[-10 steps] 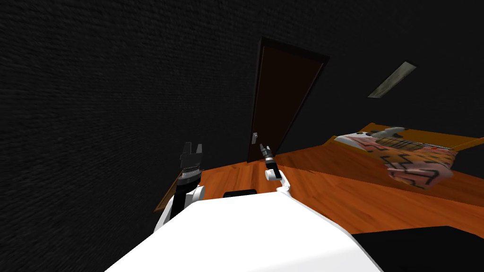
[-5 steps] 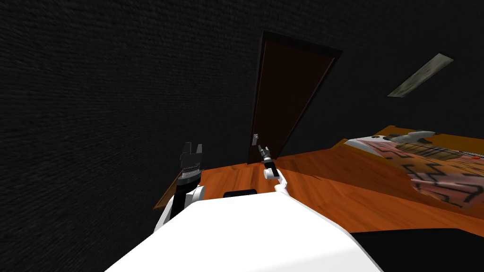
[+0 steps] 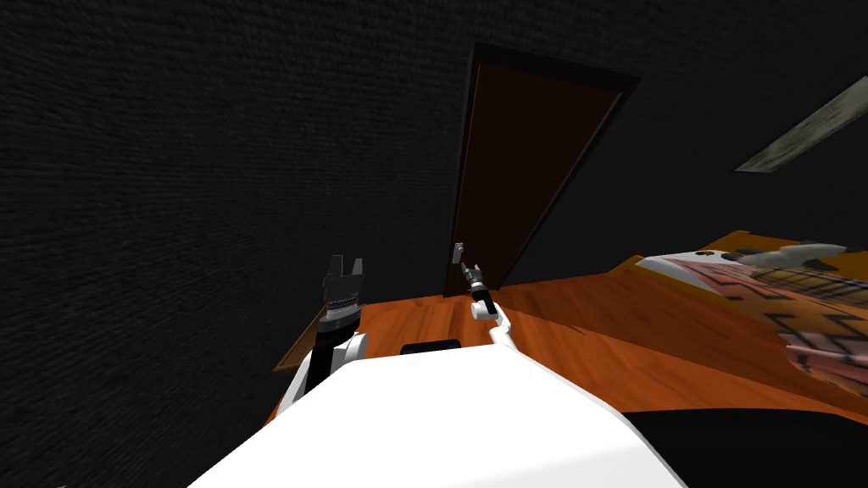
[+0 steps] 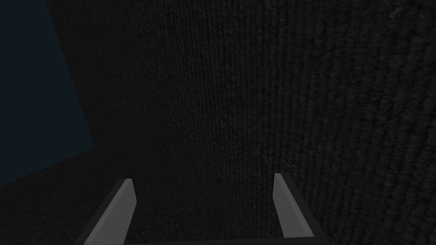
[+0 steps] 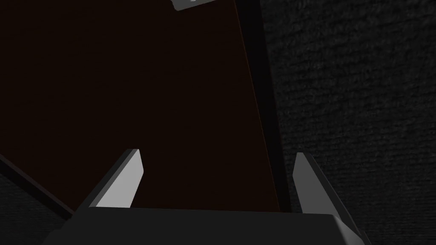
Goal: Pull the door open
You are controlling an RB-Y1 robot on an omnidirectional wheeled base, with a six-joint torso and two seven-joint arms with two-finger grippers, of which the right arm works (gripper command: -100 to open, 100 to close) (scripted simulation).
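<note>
A dark brown door point(image 3: 530, 169) stands shut in a dark wall ahead of me, with a small grey handle point(image 3: 459, 249) near its left edge. My right gripper point(image 3: 468, 269) is stretched toward the door, just below the handle and short of it, fingers open. In the right wrist view the door point(image 5: 127, 93) spreads ahead of the open fingers point(image 5: 127, 180), and the handle point(image 5: 191, 3) peeks in past them. My left gripper point(image 3: 343, 269) is raised at my left by the dark wall, open, holding nothing.
An orange wooden floor point(image 3: 593, 322) runs from me to the door. A bed with a pink patterned cover point(image 3: 788, 296) lies to the right. A dark textured wall point(image 3: 212, 186) stands close on the left.
I have moved forward: the bed and the ceiling light have slid rightward and the door looks larger. My right gripper has edged closer to the handle. The left arm has kept still.
</note>
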